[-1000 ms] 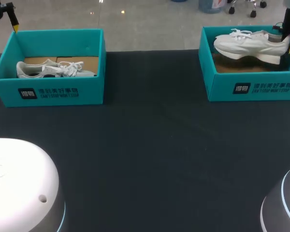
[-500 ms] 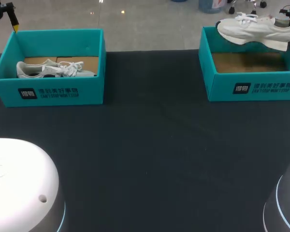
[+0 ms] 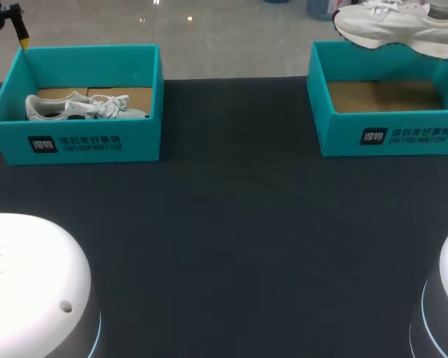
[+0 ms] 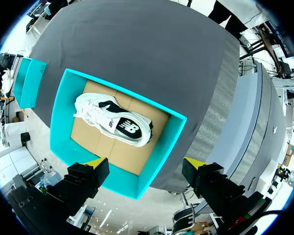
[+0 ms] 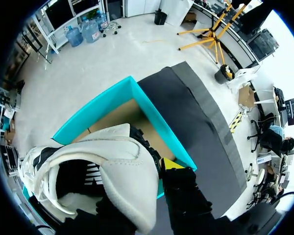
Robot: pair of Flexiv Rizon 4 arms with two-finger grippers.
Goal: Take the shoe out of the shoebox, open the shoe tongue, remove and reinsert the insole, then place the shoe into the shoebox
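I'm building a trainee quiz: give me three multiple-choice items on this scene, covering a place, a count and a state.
1. The held shoe is where, by the right box? A inside B above C beside it
2. How many teal boxes? A one B two C three
3. The left gripper is: A open B shut on a shoe C shut on a box
Answers: 1 B: it hangs over the bare box floor. 2 B: the left box makes two. 3 A: its fingers stand apart.
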